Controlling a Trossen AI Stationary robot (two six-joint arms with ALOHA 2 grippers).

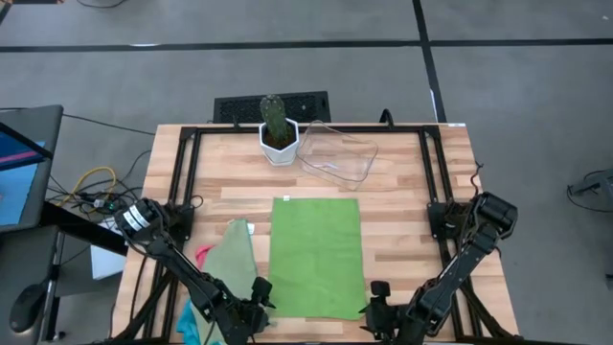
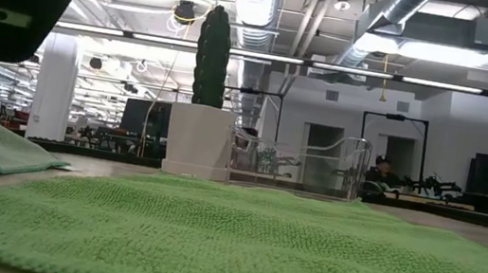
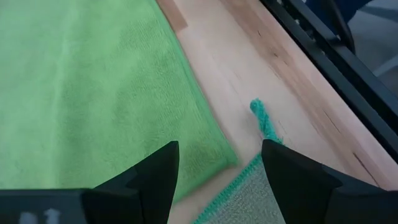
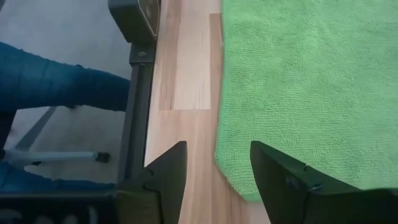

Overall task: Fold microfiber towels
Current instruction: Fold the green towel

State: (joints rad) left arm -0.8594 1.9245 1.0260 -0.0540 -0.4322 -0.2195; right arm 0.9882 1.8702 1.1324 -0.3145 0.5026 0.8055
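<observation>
Spread flat nearest us, the bright green rectangular microfiber towel lies ungripped between our open, empty left gripper and right gripper, so uneven corner pinches could skew the fold.

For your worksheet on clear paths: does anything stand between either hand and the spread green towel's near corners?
Nothing visible does. The left hand and right hand, both open, sit right at the green towel's near corners, the left partly over a grey-green cloth.
</observation>
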